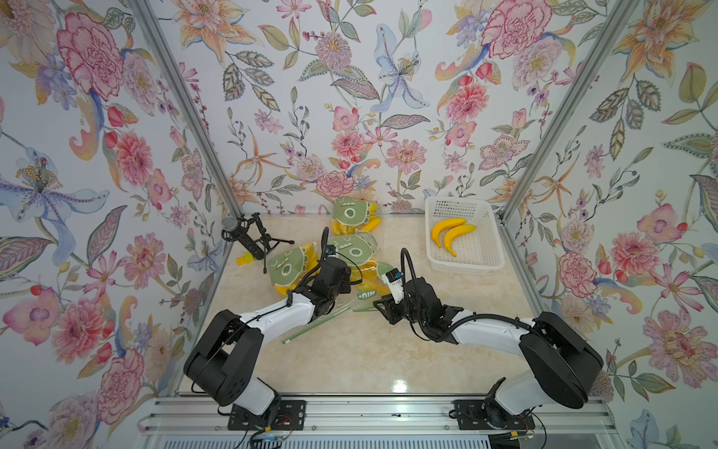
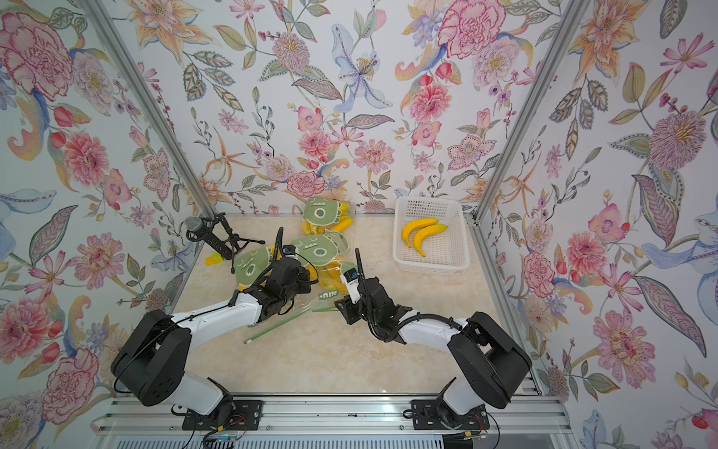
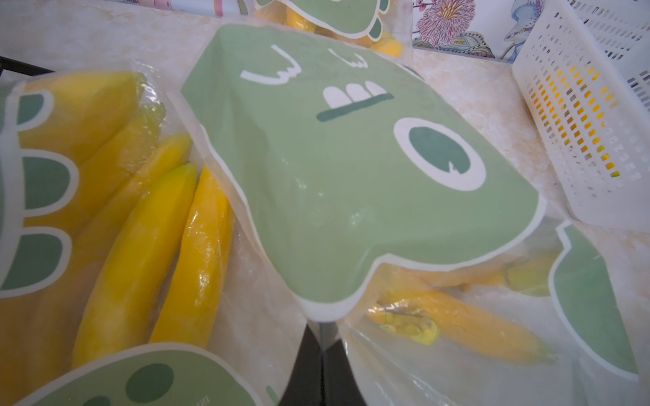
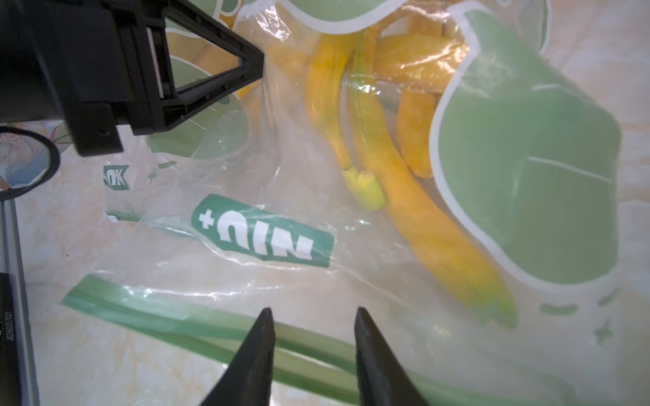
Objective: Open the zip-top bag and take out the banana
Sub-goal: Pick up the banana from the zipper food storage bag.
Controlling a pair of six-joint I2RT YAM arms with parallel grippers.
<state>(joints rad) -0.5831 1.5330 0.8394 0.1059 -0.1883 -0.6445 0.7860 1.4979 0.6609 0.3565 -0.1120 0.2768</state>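
**Hidden or unclear.** In both top views the wrist housing covers the jaws of the left arm, so we read them from the wrist views. The zip-top bag is clear film. Its outline is hard to trace where it overlaps the neighbouring printed bags, and the left arm covers part of it. The banana inside is blurred by the film and partly covered by the green dinosaur print. We see several yellow fruit in this bag but cannot count them reliably. We cannot tell whether the zip strip is sealed.

**Jaws.** The left gripper has its jaws closed together, with the bag's film gathered at their tips. The frame edge cuts off their lower part. The right gripper has its jaws partly apart and holds nothing. The zip strip runs across just under their tips, and we cannot tell whether they touch it.

**Position.** The bag lies on the surface, well apart from the white basket, on the basket's left-arm side and nearer the arm bases than the basket is. The banana lies beyond the zip strip from the right jaws, near them but not between them. The basket holds two loose bananas.
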